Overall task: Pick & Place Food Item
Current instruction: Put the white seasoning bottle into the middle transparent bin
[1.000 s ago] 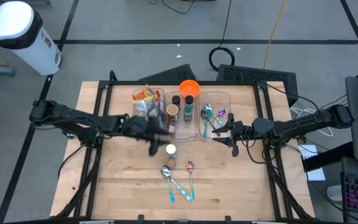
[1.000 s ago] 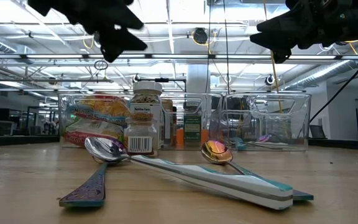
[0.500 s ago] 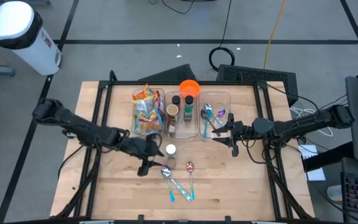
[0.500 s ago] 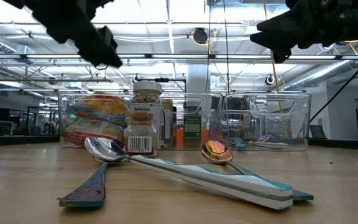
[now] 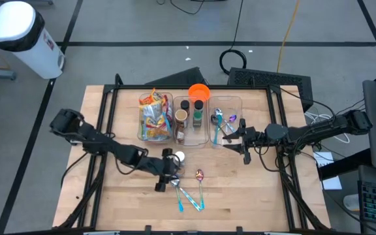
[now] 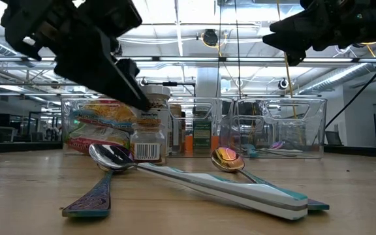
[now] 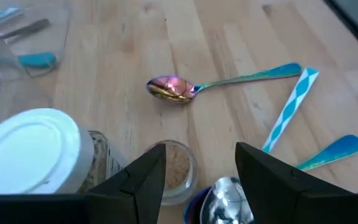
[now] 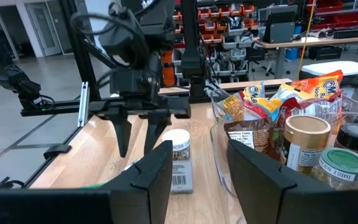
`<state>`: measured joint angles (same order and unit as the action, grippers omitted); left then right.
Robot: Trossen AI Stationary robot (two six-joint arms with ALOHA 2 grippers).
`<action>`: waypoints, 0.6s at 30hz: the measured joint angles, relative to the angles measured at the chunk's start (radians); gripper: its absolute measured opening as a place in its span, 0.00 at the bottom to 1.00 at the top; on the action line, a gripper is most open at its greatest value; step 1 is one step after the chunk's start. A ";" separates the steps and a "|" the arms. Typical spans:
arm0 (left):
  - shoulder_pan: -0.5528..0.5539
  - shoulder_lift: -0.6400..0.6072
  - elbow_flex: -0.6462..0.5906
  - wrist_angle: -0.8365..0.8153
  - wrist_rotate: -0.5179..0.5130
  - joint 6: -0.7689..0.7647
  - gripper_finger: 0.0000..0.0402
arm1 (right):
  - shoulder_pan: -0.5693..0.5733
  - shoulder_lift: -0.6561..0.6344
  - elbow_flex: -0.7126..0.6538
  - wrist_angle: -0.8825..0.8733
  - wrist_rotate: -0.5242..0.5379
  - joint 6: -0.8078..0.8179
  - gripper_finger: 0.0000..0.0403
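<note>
Hovering beside the spice jar [image 5: 178, 158], left end effector [image 5: 167, 171] (fingers apart, empty).

- Overhead view: even, bright light on the pale wooden table [image 5: 240, 189]; the arms cast only faint, soft shadows on it.
- Table-level view: rows of ceiling strip lights [image 6: 194, 29] behind the clear plastic bins [image 6: 276, 127] backlight the scene, so the arms above those bins read as near-black silhouettes.
- Same view: the shiny iridescent spoon bowl [image 6: 226, 158] in front of the bins carries a warm highlight.
- Left wrist view: the white round jar lid [image 7: 30, 152] is glare-washed and soft; the nearest dark fingers [image 7: 143, 183] beside it are blurred.
</note>
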<state>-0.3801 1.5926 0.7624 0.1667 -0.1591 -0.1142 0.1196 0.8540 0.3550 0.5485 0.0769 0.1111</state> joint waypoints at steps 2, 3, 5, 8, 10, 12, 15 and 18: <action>0.000 0.018 0.000 0.004 0.000 -0.016 0.49 | 0.000 0.000 0.000 -0.003 0.000 0.000 0.36; 0.000 0.025 0.000 0.003 0.000 -0.034 0.49 | 0.000 0.000 0.000 -0.004 0.000 0.000 0.36; -0.001 0.038 0.000 -0.002 0.000 -0.065 0.49 | 0.000 0.000 0.000 -0.009 0.000 0.000 0.36; 0.000 0.047 0.001 -0.014 -0.010 -0.078 0.49 | 0.000 0.000 0.000 -0.008 0.000 0.000 0.36; -0.004 0.047 0.001 -0.027 -0.014 -0.079 0.49 | 0.000 0.000 0.000 -0.008 0.000 0.000 0.36; -0.009 0.048 0.001 -0.031 -0.014 -0.079 0.49 | 0.000 0.000 0.000 -0.008 0.000 0.000 0.36; -0.014 0.048 0.001 -0.028 -0.014 -0.081 0.49 | 0.000 0.000 0.000 -0.008 0.000 0.000 0.36; -0.023 0.039 0.001 -0.016 -0.014 -0.073 0.49 | 0.000 0.000 0.000 -0.008 0.000 0.000 0.36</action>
<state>-0.4032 1.6320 0.7631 0.1502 -0.1733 -0.1874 0.1196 0.8540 0.3546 0.5400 0.0769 0.1108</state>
